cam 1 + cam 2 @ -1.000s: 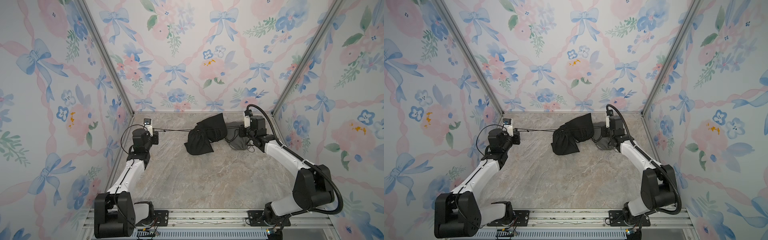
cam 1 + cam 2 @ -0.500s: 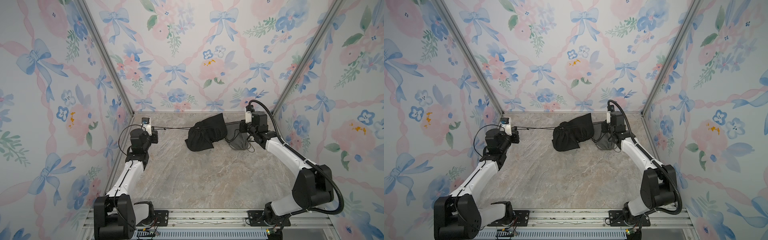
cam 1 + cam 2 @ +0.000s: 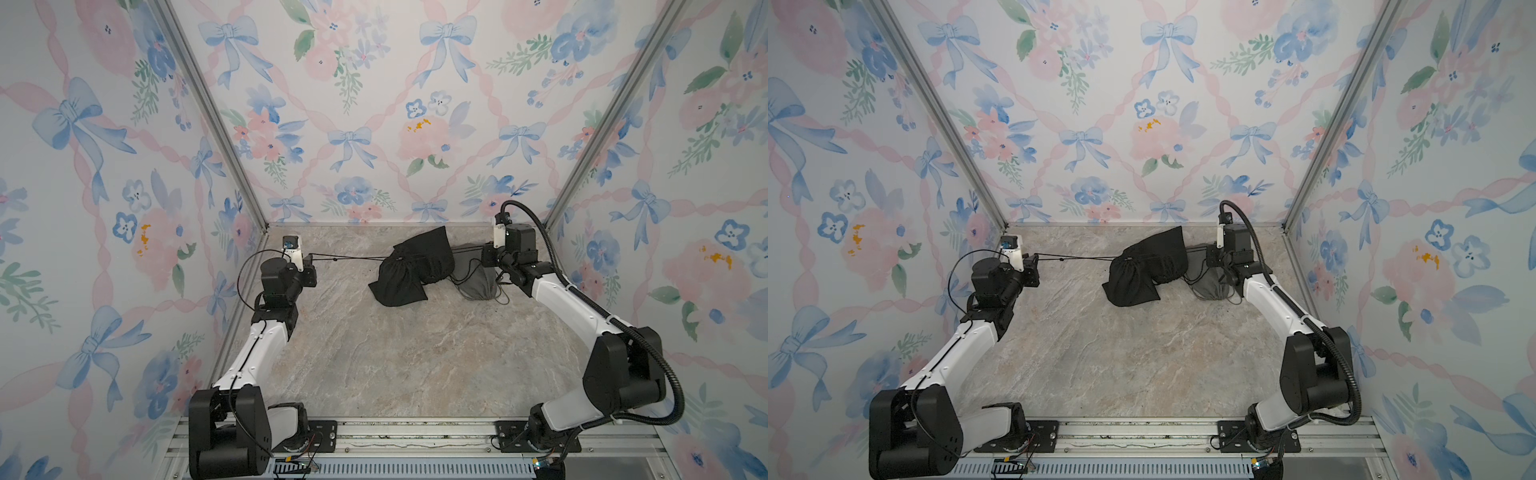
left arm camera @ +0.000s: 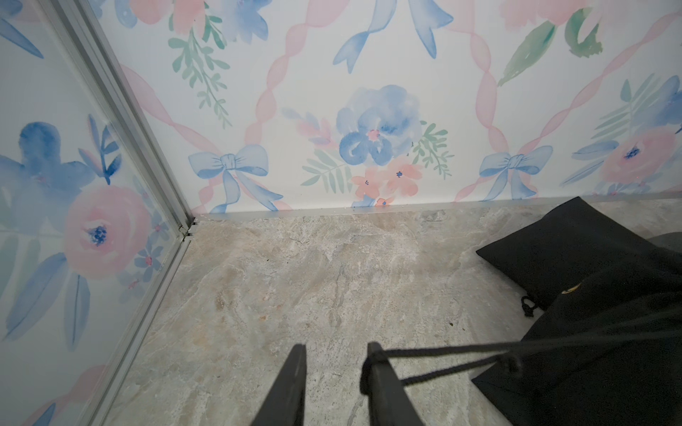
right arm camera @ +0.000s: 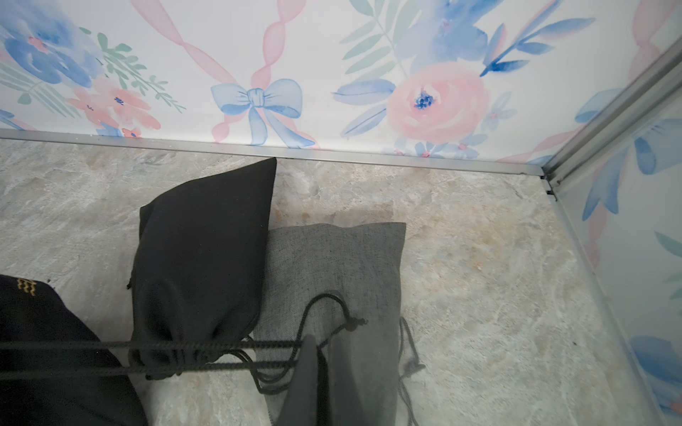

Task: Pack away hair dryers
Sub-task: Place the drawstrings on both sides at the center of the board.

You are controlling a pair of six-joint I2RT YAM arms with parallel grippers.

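Right gripper (image 5: 321, 345) clamps the drawstring (image 5: 184, 346) taut from the black pouch (image 3: 397, 282) to cinch it, left gripper (image 4: 337, 356) jaws parted, cord merely hooked on one finger (image 4: 383, 387); hair dryers unseen, presumably bagged inside.

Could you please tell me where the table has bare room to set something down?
The table is bare across its near half, from the black pouches to the front rail. The far corner behind the left end effector is free too. Crowded: far centre-right, where black pouches overlap the grey pouch and a drawstring stretches to that end effector.
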